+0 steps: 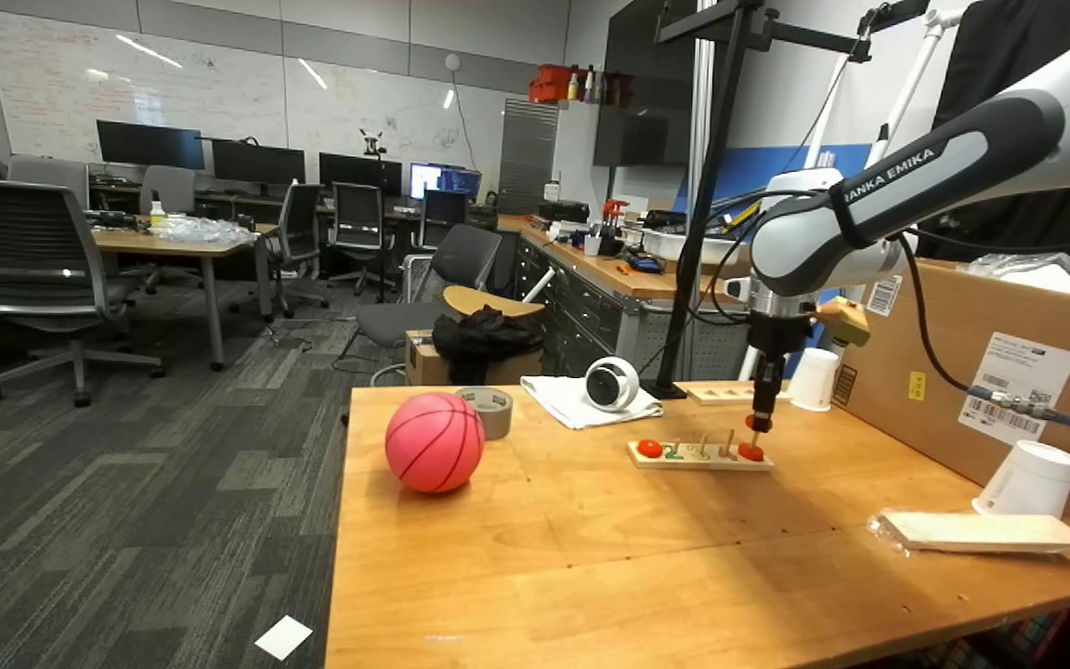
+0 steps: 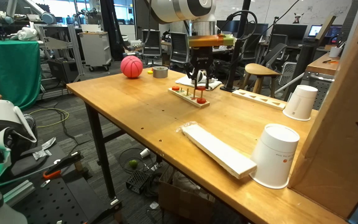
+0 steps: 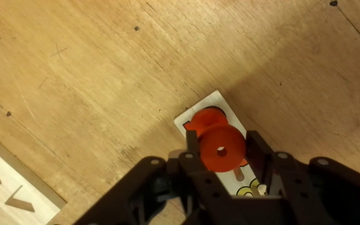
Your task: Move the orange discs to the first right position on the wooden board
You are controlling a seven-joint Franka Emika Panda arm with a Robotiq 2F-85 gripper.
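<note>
Gripper (image 2: 201, 87) pinching an orange disc (image 3: 222, 137) by its sides, over the end peg (image 2: 201, 94) of the wooden board (image 1: 698, 465), in from the bench (image 1: 535, 576) edges; bare peg shows under it in both exterior views, can't tell if the tip sits in the hole. Second orange disc (image 2: 201, 100) low on same peg, single or stack unclear, partly covered by the held one in wrist view. Third orange disc (image 1: 649, 449) at the board's opposite end; board runs under the gripper in wrist view. Printed marks (image 1: 672, 452) half covered, hard to read. Slotted board (image 1: 721, 401) by the bench's far edge, partly behind gripper, cut off in wrist view. Tape roll (image 1: 495, 413) near bench corner, overlapped by red ball (image 1: 435, 442). Cardboard box (image 1: 925, 418) and arm (image 1: 953, 158) cut off in both exterior views.
</note>
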